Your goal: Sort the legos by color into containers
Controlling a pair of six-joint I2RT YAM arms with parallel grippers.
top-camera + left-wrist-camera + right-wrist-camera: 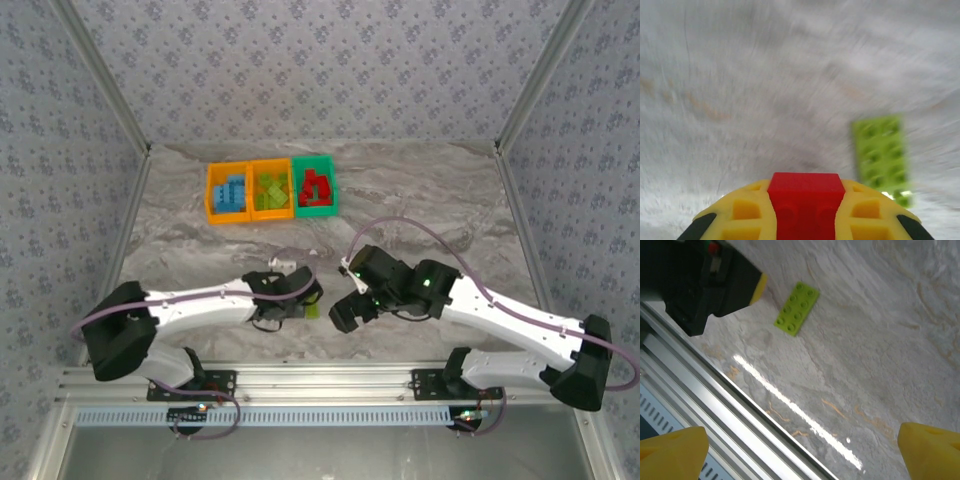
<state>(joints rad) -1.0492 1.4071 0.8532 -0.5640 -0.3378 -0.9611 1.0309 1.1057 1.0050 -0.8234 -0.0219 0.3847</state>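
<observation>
at the near edge of the tabletop (430,200), the left tool (303,300) pinches a red lego (805,190). the green bin (334,186) holding the other reds lies well apart, at about 12 o'clock in the top view. a lime lego (797,308) lies flat just beside that tool, at 12 o'clock from the right tool (348,313), its long axis running 1 to 7 o'clock in the right wrist view. the right tool is spread and empty, so it looks the better arm for the lime lego. no writing can be read.
</observation>
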